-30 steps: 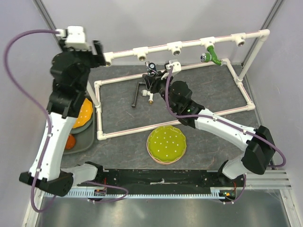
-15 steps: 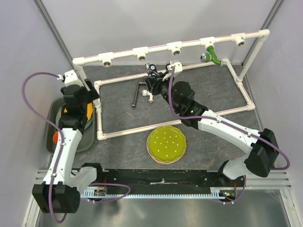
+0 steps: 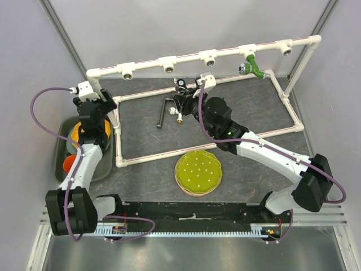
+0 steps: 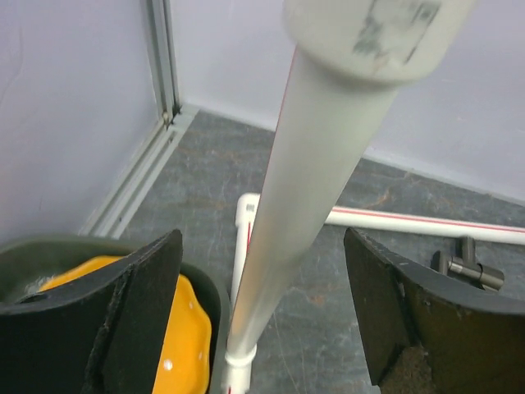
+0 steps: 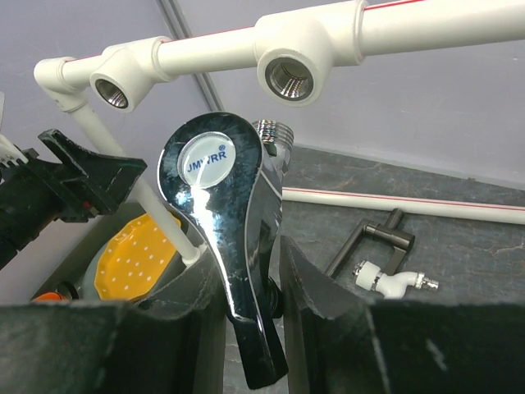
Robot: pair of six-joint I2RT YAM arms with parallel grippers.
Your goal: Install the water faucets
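With the right hand pinching the silver faucet below a tee socket and the left hand spread, tilted threads could jam or slip free.

A: Where does the pipe frame stand?
B: At the back of the table. The tray lies left of it, the round dish in front of it.
A: And inside the frame?
B: The L-shaped bar, with the small tap just right of it. The lever tap is up behind them, below the upper rail.
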